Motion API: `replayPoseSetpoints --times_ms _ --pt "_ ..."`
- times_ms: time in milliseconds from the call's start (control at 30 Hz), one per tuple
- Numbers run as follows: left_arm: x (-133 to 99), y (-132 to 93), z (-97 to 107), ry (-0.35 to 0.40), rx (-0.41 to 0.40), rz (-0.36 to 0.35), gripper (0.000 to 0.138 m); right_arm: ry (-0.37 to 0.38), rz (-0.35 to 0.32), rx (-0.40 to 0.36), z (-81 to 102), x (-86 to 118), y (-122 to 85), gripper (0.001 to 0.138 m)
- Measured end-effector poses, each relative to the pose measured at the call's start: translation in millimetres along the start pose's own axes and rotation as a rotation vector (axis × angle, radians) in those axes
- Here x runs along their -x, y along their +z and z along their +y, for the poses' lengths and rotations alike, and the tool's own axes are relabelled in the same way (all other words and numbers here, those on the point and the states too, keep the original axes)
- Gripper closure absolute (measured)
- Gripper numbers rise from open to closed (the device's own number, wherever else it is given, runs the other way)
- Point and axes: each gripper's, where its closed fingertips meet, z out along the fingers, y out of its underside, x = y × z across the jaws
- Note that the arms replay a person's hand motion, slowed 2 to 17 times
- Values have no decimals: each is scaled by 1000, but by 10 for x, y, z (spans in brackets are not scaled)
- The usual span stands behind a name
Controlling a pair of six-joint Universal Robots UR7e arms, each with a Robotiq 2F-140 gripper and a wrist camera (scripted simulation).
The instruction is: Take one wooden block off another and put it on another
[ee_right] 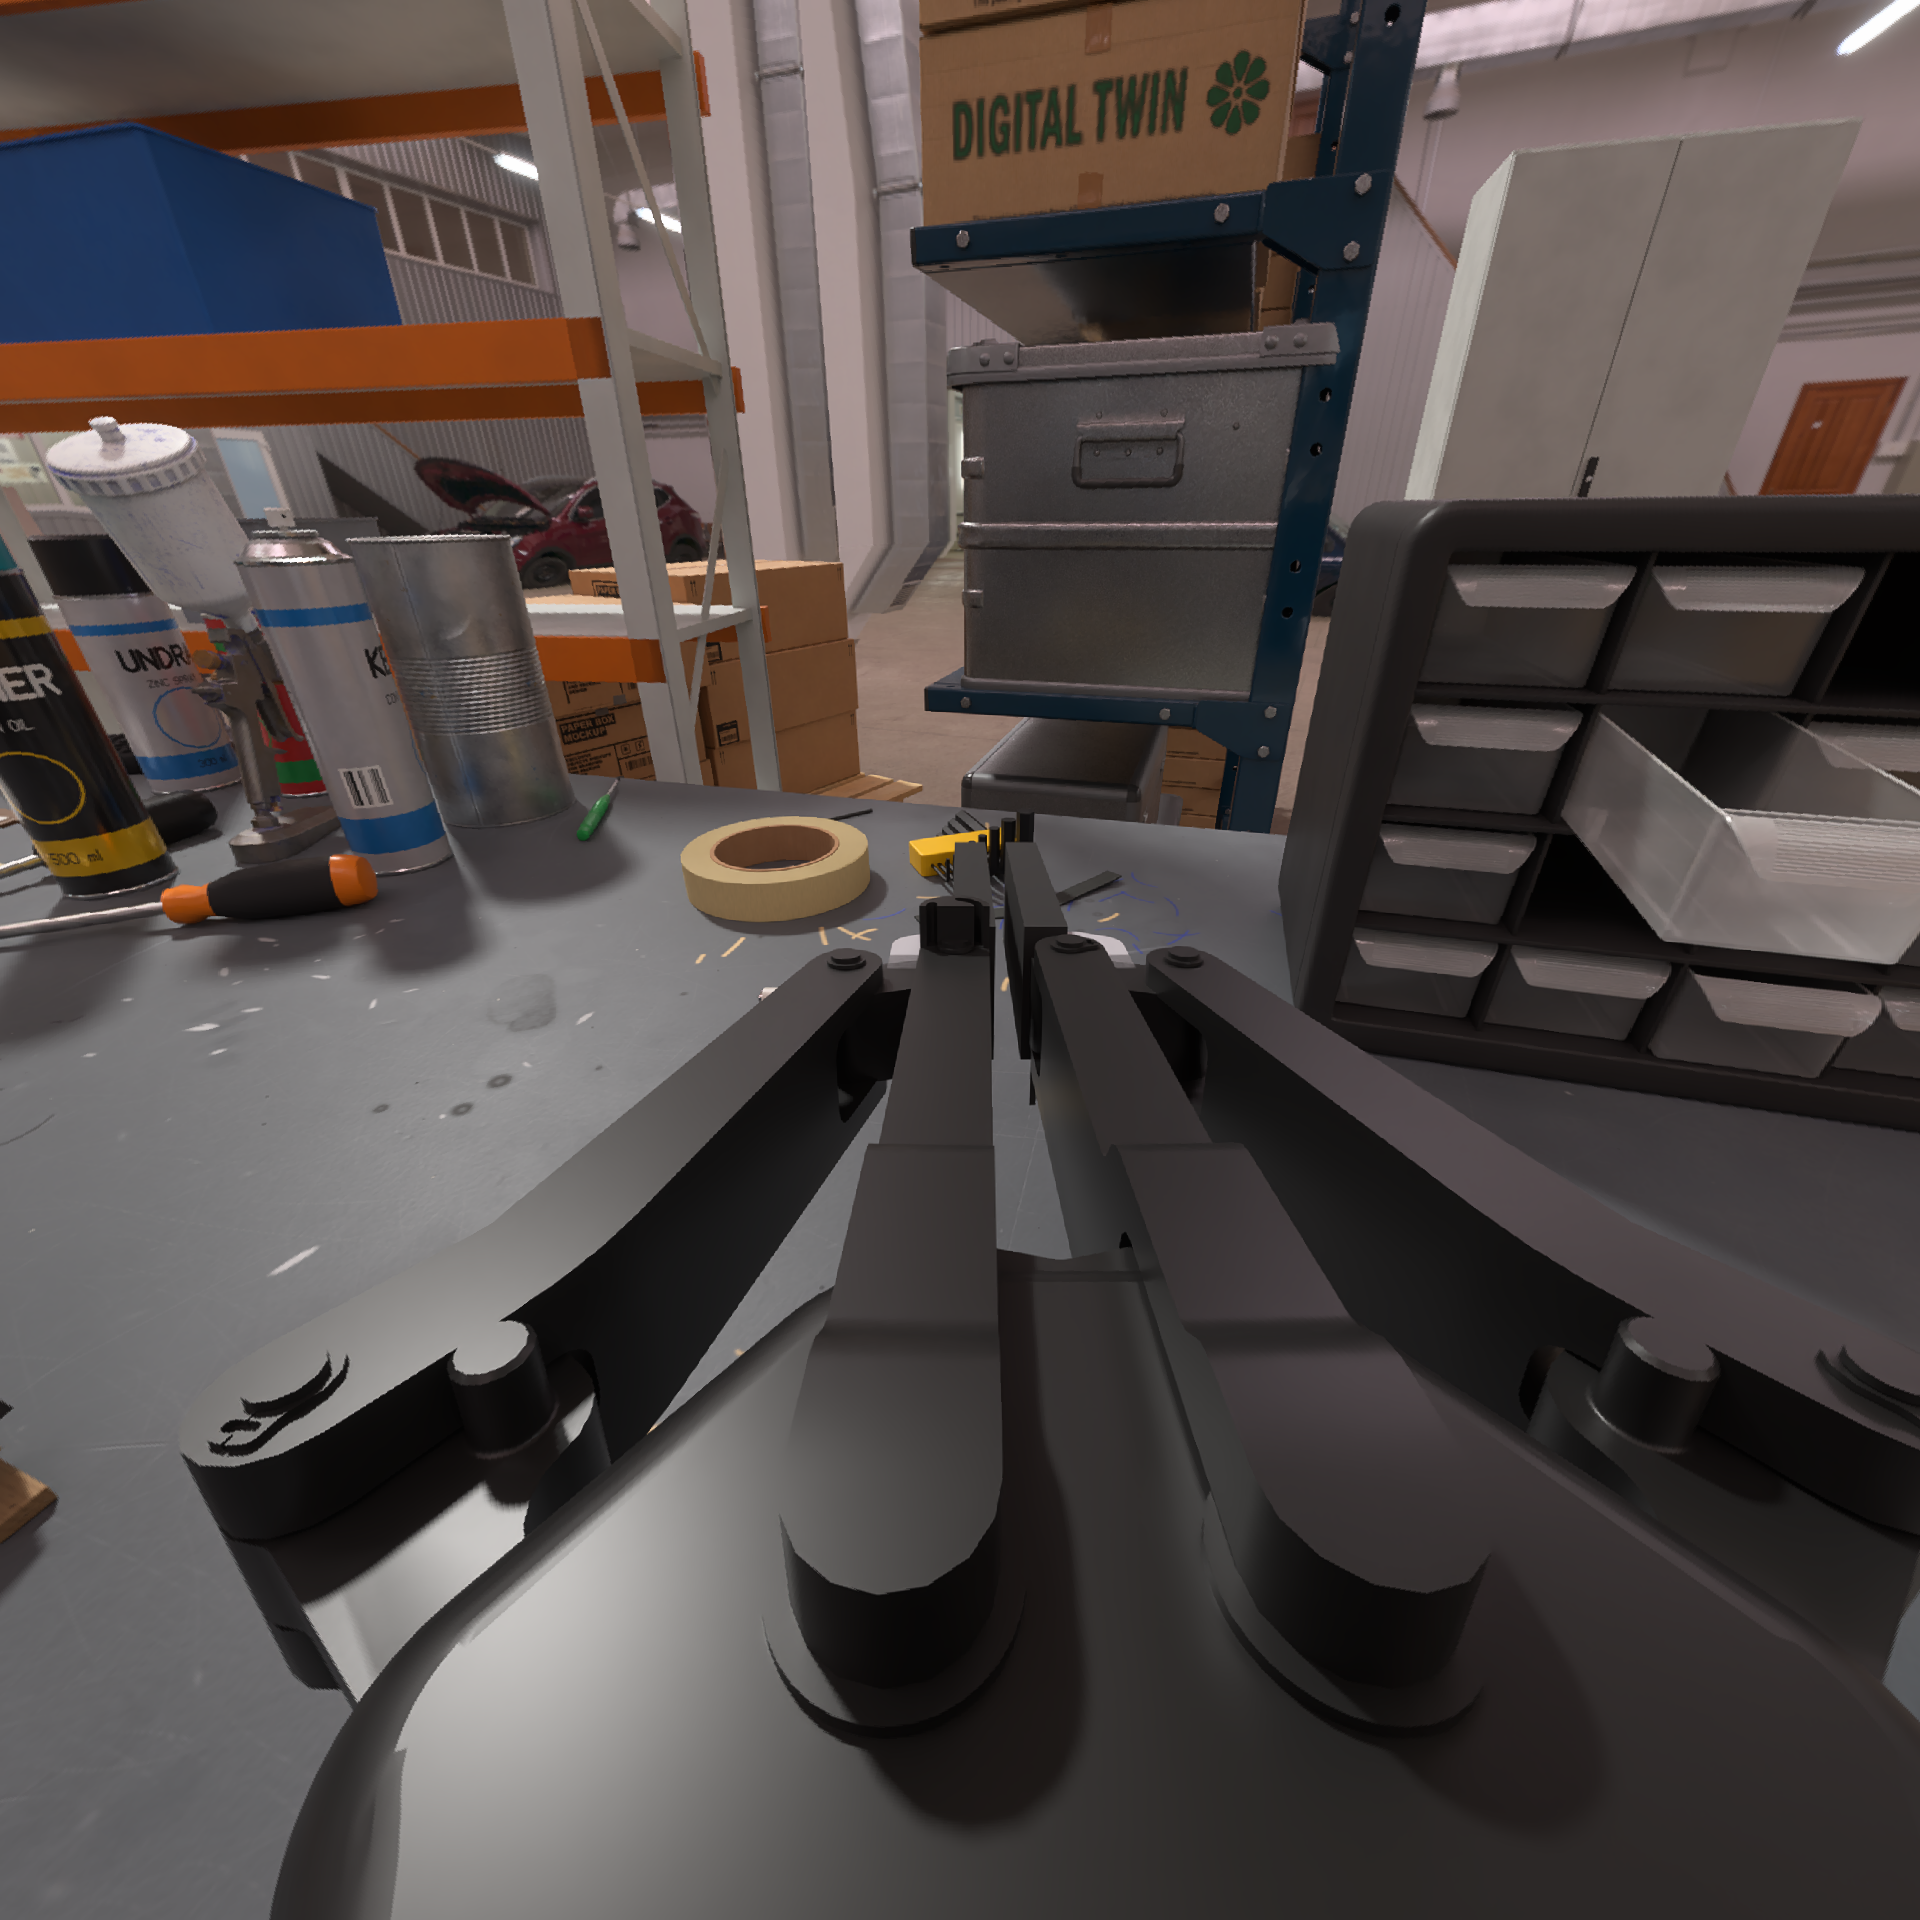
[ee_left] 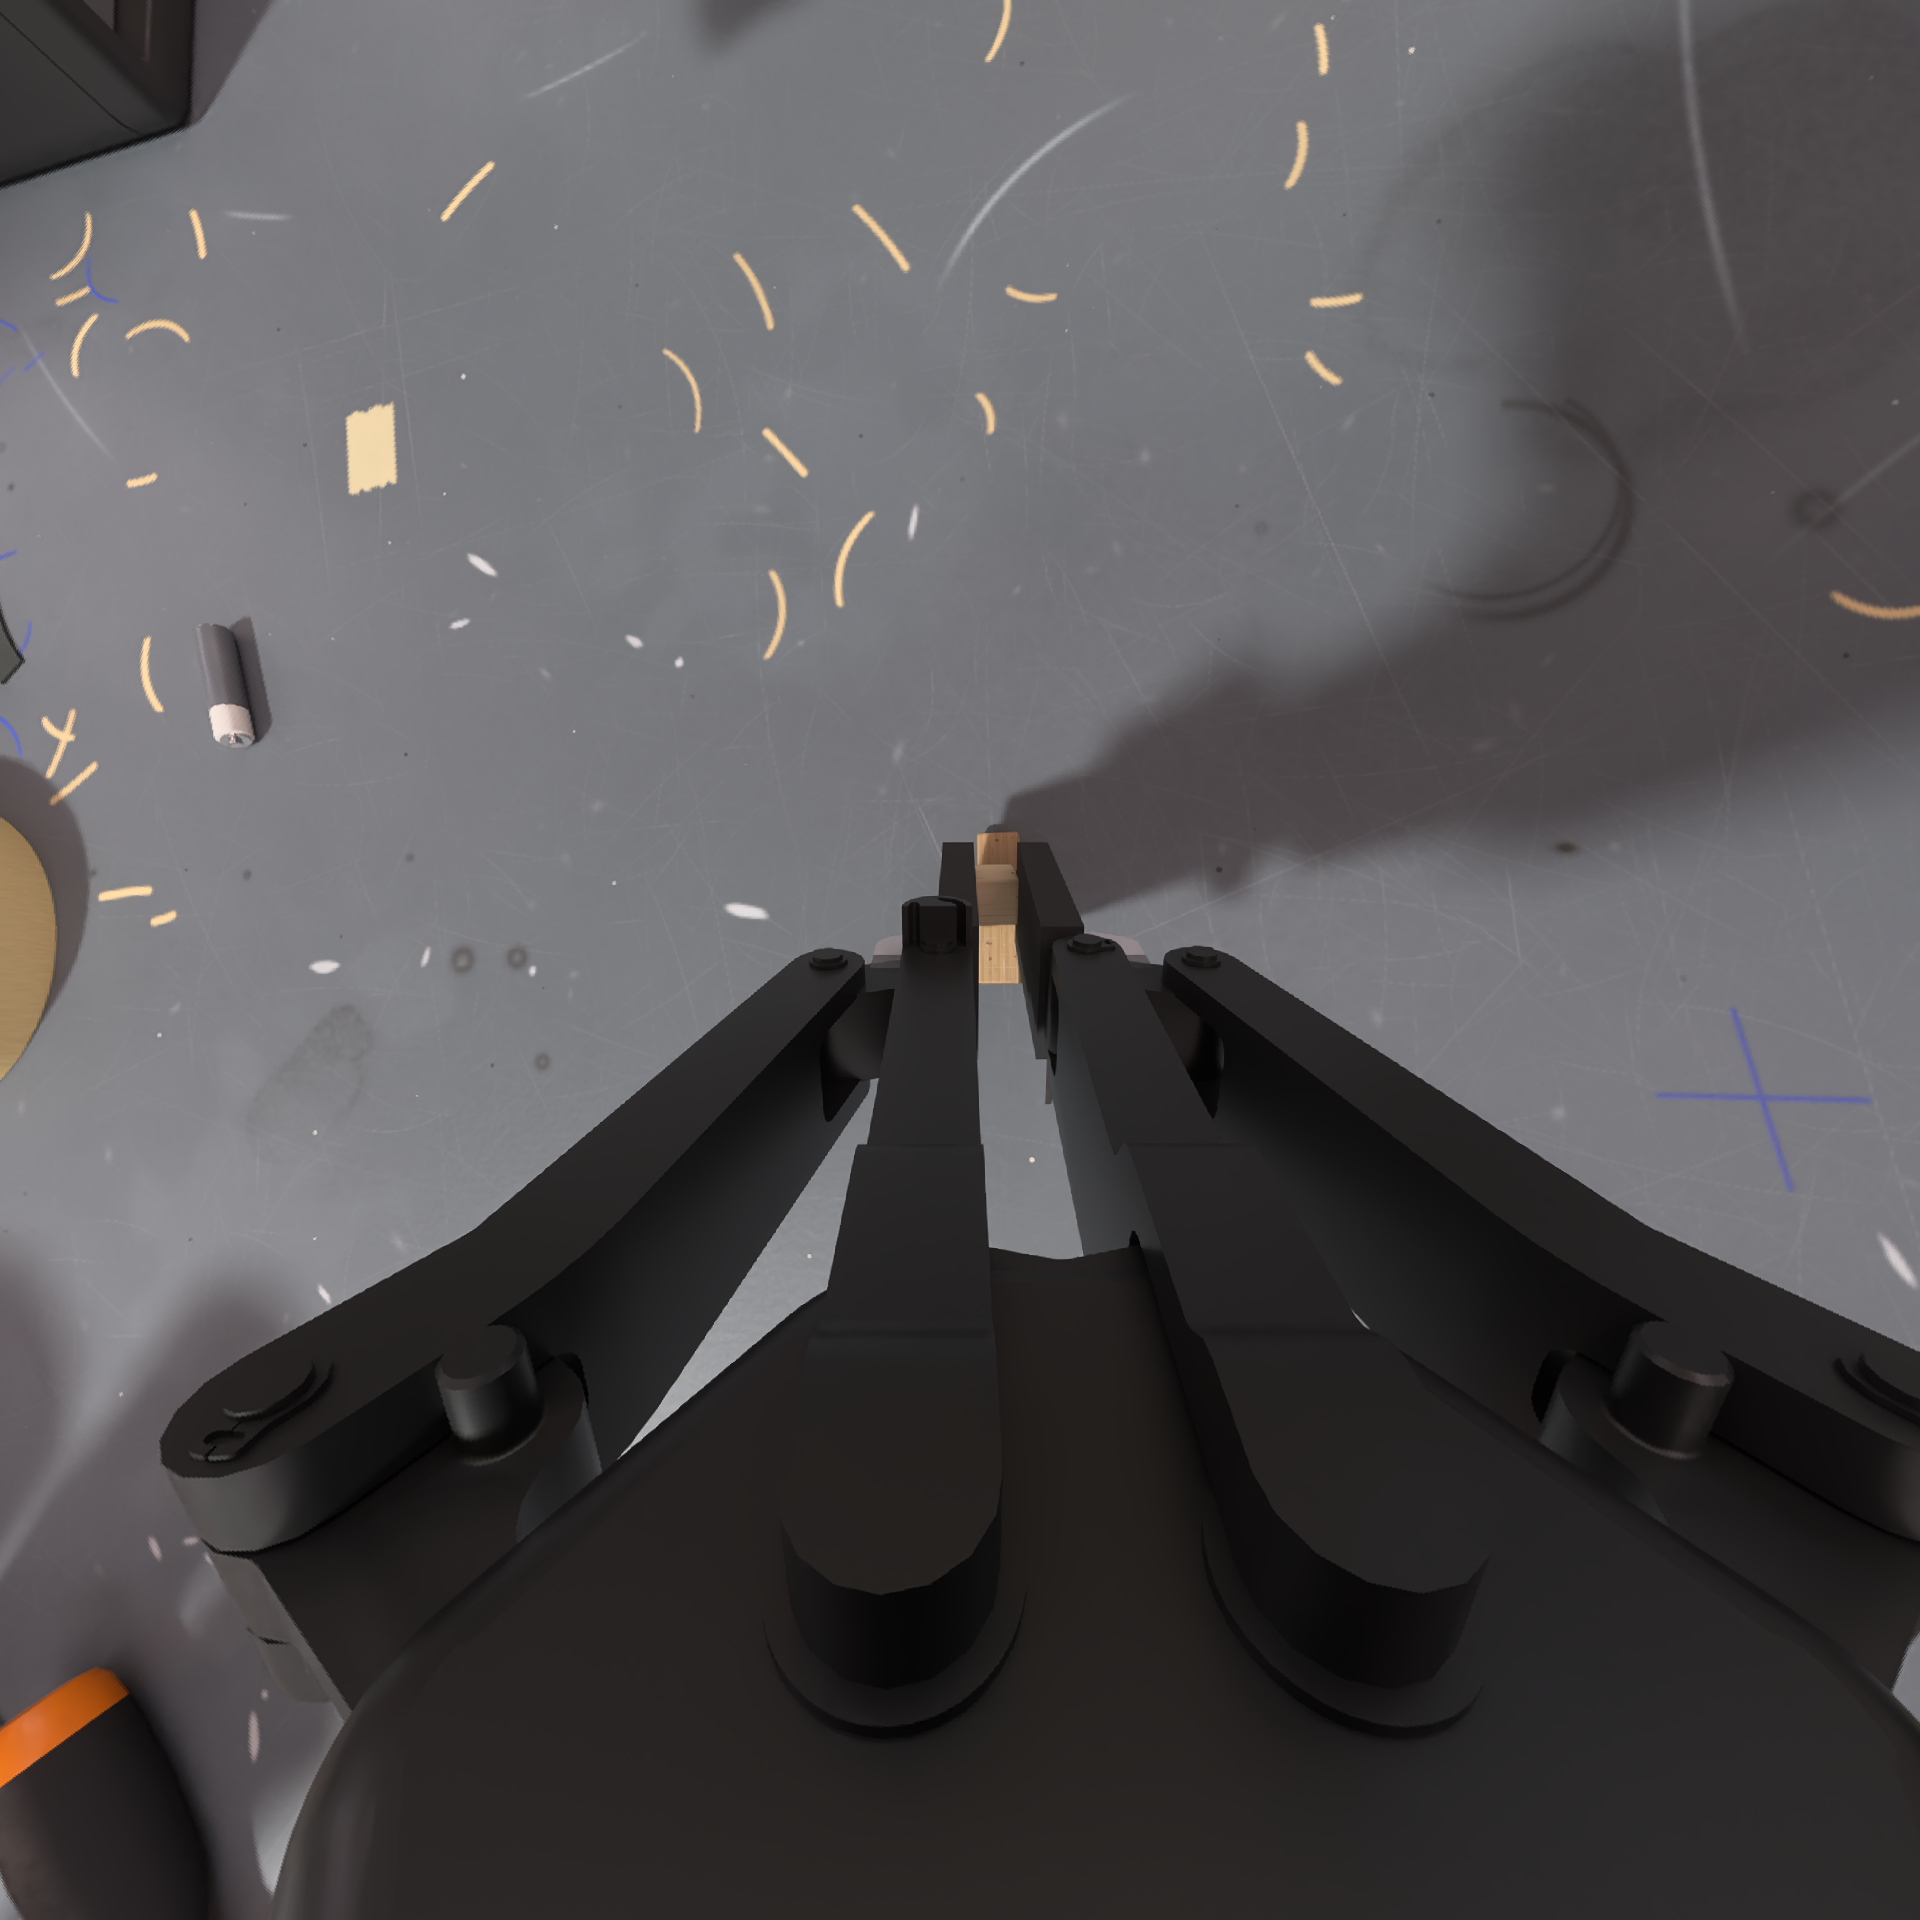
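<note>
In the left wrist view my left gripper (ee_left: pixel 995 854) is shut on a small pale wooden block (ee_left: pixel 996 902), held between the two black fingers above the grey table. The block shows only as a narrow strip between the pads. Another wooden block shows under it in this view. In the right wrist view my right gripper (ee_right: pixel 1000 862) is shut with nothing between its fingers, held above the table and pointing toward the table's far edge. A corner of a wooden piece (ee_right: pixel 23 1507) shows at the left edge of the right wrist view.
The grey table (ee_left: pixel 1351 727) carries wood shavings, a small dark cylinder (ee_left: pixel 224 681), a tan disc (ee_left: pixel 21 935) and an orange-and-black handle (ee_left: pixel 62 1766). The right wrist view shows a tape roll (ee_right: pixel 774 864), screwdriver (ee_right: pixel 270 888), spray cans (ee_right: pixel 343 707), a drawer cabinet (ee_right: pixel 1621 790).
</note>
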Motion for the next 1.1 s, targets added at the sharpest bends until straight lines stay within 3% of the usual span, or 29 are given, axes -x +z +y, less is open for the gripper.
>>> replayPoseSetpoints --times_ms 667,1100 --pt "22 39 -3 -25 -36 -2 123 5 -5 11 29 0 15 134" --pt "17 13 -84 -74 -106 8 117 9 -8 3 1 2 0 134"
